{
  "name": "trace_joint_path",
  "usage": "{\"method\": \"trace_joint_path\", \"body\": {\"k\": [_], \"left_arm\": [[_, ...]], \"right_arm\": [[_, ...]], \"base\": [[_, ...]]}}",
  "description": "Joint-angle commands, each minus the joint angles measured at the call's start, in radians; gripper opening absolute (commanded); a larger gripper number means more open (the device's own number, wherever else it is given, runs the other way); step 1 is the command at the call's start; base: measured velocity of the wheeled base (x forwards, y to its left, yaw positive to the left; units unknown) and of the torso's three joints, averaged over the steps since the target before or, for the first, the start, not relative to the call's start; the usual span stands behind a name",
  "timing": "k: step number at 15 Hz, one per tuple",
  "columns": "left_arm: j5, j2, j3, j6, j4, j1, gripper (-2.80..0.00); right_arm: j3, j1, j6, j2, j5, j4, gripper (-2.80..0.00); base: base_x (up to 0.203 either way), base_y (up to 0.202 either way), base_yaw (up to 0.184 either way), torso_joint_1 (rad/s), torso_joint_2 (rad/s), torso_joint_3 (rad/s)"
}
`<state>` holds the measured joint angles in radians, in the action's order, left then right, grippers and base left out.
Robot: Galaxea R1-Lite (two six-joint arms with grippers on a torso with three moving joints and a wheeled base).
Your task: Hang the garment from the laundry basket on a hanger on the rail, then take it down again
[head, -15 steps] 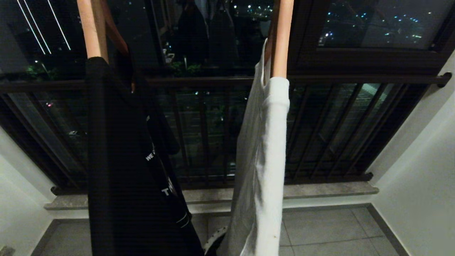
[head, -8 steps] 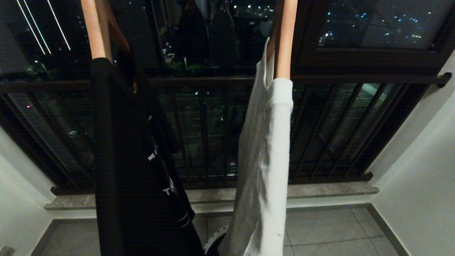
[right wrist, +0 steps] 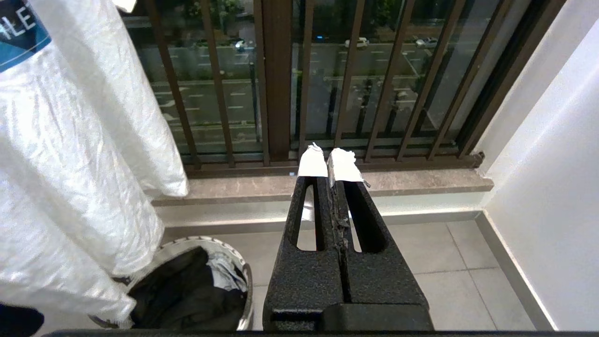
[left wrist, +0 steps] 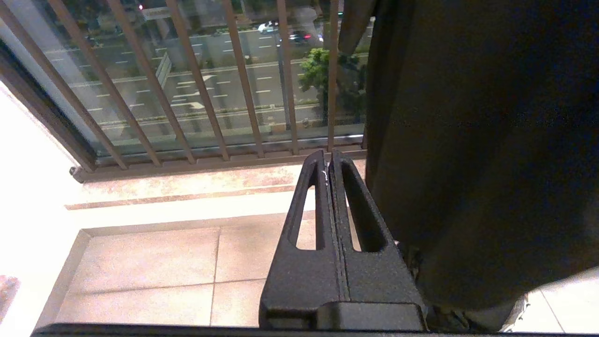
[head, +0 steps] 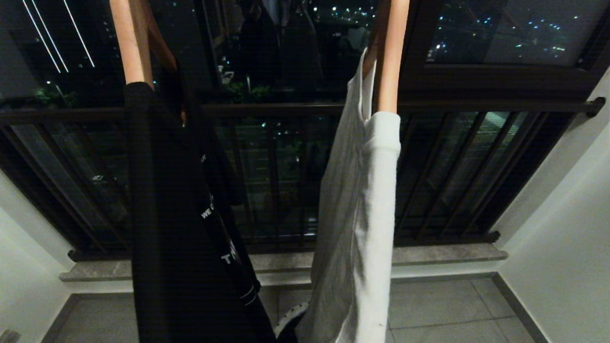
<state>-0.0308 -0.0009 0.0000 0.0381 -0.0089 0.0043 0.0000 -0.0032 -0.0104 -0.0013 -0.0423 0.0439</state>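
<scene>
The 2 hung shirts swayed rightward on their hangers; nothing was picked yet. 1 black shirt [head: 186, 228] at 9 o'clock, 1 white shirt [head: 357, 214] at centre. Basket [right wrist: 234, 267] sat at 6 o'clock, clothes inside. Left pincer [left wrist: 329, 161] and right pincer [right wrist: 330, 164] were pressed together, empty.

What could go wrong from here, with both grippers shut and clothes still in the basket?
1. The round pale laundry basket sits partly under the hanging white cotton garment; reaching down may snag it.
2. The black printed T-shirt hangs close beside the left gripper, which may catch it.
3. The right gripper must open before grasping.
</scene>
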Motion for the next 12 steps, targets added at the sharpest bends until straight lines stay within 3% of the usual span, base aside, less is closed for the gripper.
{"method": "trace_joint_path", "body": {"k": [1, 12], "left_arm": [[0.000, -0.001, 0.003, 0.000, 0.000, 0.000, -2.80], [0.000, -0.001, 0.003, 0.000, 0.000, 0.000, -2.80]], "right_arm": [[0.000, 0.000, 0.000, 0.000, 0.001, -0.003, -2.80], [-0.001, 0.000, -0.010, 0.000, 0.032, -0.044, -2.80]], "base": [[0.000, 0.000, 0.000, 0.000, 0.00, 0.000], [0.000, 0.000, 0.000, 0.000, 0.00, 0.000]]}}
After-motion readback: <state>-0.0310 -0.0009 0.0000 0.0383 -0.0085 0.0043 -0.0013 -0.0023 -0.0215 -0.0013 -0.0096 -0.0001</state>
